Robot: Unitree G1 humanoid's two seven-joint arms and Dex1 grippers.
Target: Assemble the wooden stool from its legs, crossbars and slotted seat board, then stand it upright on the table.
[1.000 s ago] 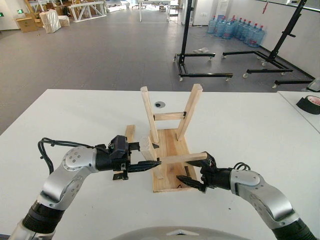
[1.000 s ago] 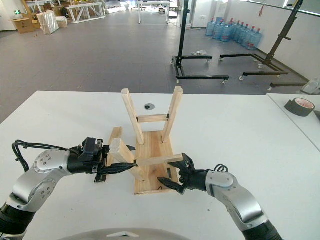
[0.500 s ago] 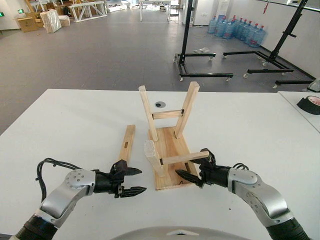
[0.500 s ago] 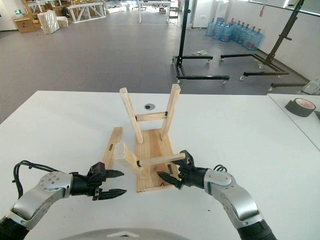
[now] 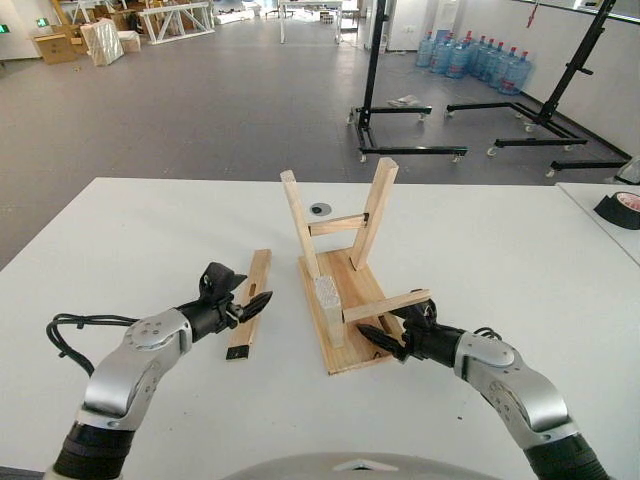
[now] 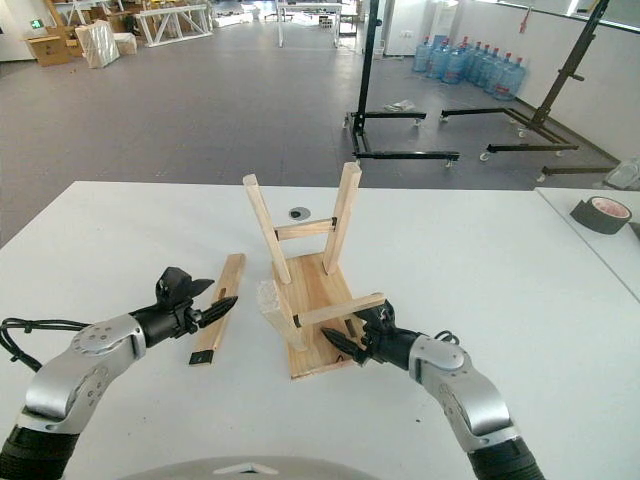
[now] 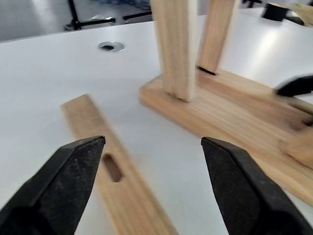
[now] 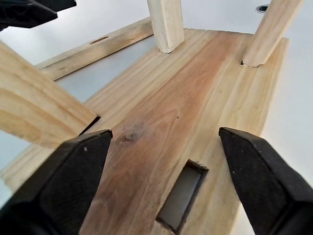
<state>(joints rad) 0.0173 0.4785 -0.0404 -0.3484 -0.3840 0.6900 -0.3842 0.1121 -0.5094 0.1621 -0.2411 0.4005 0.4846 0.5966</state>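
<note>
On the table [image 5: 140, 230], three legs [image 5: 299, 225] stand slotted in the seat board [image 5: 345, 280].

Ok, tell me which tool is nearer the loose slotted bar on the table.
Left. The left tool hangs open right over the bar; the right tool sits at the near end of the seat board, farther off.

The table [image 5: 150, 230] was plain white. The seat [image 8: 161, 112] was pale wood with a reddish-brown streak along its grain. The legs [image 5: 372, 222] and bar [image 5: 250, 300] were paler. The left gripper [image 7: 152, 147] and right gripper [image 5: 385, 335] were black. Upper-right bottles [image 5: 470, 55] were blue.
</note>
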